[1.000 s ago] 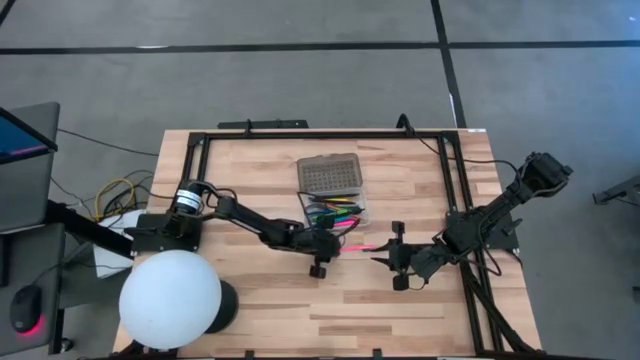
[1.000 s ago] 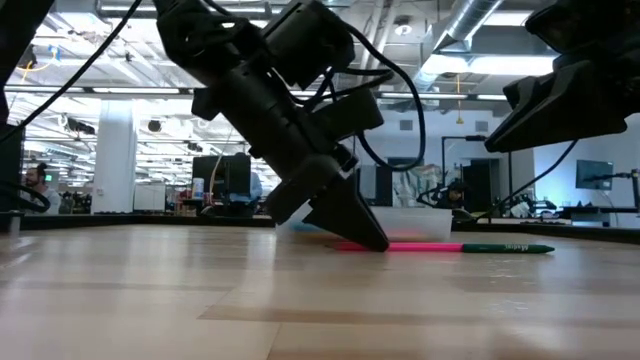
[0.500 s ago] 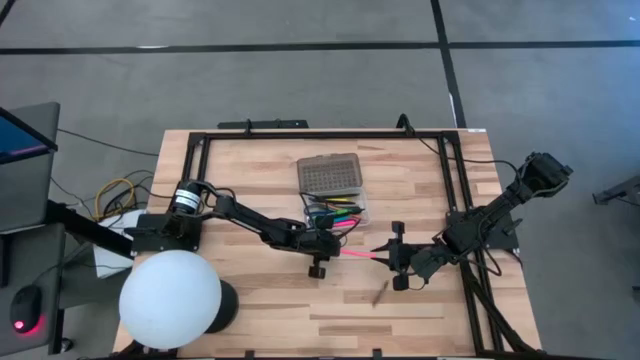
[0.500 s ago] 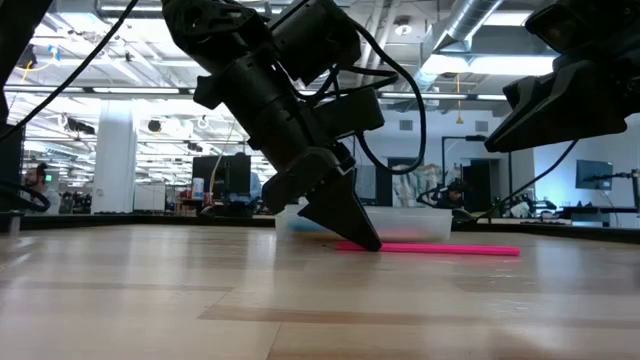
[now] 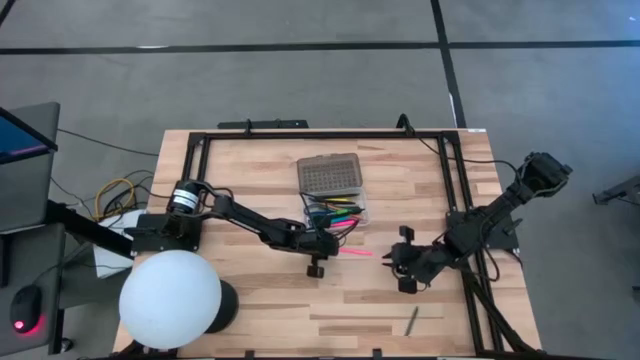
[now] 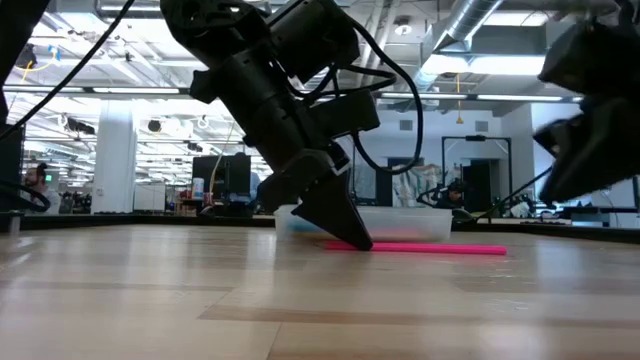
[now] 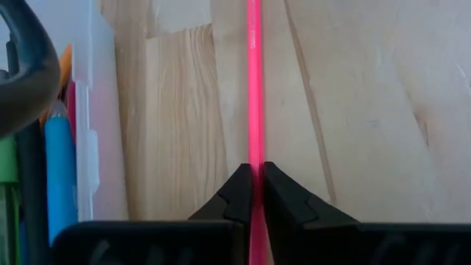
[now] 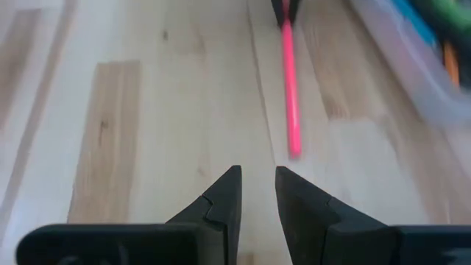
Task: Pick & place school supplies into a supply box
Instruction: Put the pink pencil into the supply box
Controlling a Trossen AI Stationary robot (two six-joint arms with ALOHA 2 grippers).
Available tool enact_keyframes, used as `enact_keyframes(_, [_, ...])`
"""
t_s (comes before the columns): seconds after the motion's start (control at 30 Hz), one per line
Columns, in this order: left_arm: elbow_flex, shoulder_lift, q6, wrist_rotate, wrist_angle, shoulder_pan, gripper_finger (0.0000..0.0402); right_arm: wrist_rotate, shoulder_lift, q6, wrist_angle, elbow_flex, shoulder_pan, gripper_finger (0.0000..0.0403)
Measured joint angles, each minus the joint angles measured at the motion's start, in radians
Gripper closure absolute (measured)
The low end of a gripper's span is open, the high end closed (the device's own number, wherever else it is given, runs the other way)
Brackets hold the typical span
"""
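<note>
Green pen (image 5: 411,320) gone from beside pink pen (image 5: 352,251) — now near table's front edge. Left gripper (image 7: 252,193) clamps pink pen beside box (image 5: 333,190) (ready to lift); right gripper (image 8: 257,197) slightly open, empty.

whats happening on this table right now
Two robot arms are packing pens into a supply box on a wooden table. The left gripper is shut on one end of a pink pen that lies flat on the wood just beside the box, which already holds several pens. The right gripper is open and empty, hovering off the pen's far end. A dark pen lies alone near the table's front edge.
</note>
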Motion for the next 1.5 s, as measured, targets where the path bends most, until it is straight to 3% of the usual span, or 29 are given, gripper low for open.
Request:
enact_keyframes(0.53, [0.005, -0.015, -0.139, -0.019, -0.148, -0.029, 0.0396, -0.008, 0.0, 0.308, -0.219, 0.0, 0.023, 0.0327])
enact_keyframes(0.93, [-0.007, -0.094, -0.147, -0.119, -0.271, -0.087, 0.0399, -0.006, 0.0, 0.312, -0.214, 0.0, 0.022, 0.0327])
enact_keyframes(1.2, [-0.003, -0.102, -0.206, -0.07, -0.405, -0.086, 0.0401, -0.005, 0.0, 0.311, -0.207, 0.0, 0.021, 0.0327])
enact_keyframes(1.5, [-0.003, -0.102, -0.215, -0.023, -0.409, -0.081, 0.0383, 0.005, 0.0, 0.311, -0.203, 0.0, 0.02, 0.0327])
